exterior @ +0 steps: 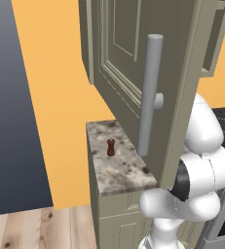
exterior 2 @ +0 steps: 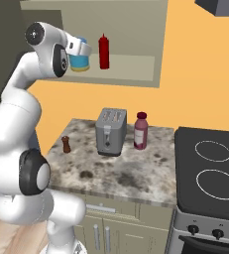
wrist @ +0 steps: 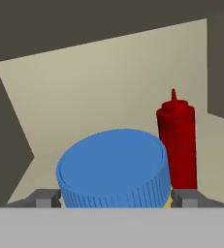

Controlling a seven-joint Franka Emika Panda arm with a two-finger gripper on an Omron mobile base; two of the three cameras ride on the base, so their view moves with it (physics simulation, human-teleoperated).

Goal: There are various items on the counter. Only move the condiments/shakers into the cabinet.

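So the cabinet point(exterior 2: 136, 74) is open, and the gripper point(exterior 2: 81, 52) is up inside it on the shelf. Its jaws sit wide apart on either side of a blue-lidded jar point(wrist: 112, 169). The hand view shows a fingertip at each flank of the lid, but I can't tell if they're gripping it or have let go. The jar stands upright with its lid up, and looks set on the shelf. Just beside it, on the far side from the arm, is a red squeeze bottle point(exterior 2: 104, 51), also upright with its nozzle up. By my reckoning that's two condiments in.

What's left: the little brown shaker point(exterior 2: 66, 144) is down on the counter point(exterior 2: 136, 171), well below the gripper, standing with its knob up and long axis vertical. The toaster point(exterior 2: 111, 132) and purple bottle point(exterior 2: 141, 130) near it aren't condiments, so I'd leave them.
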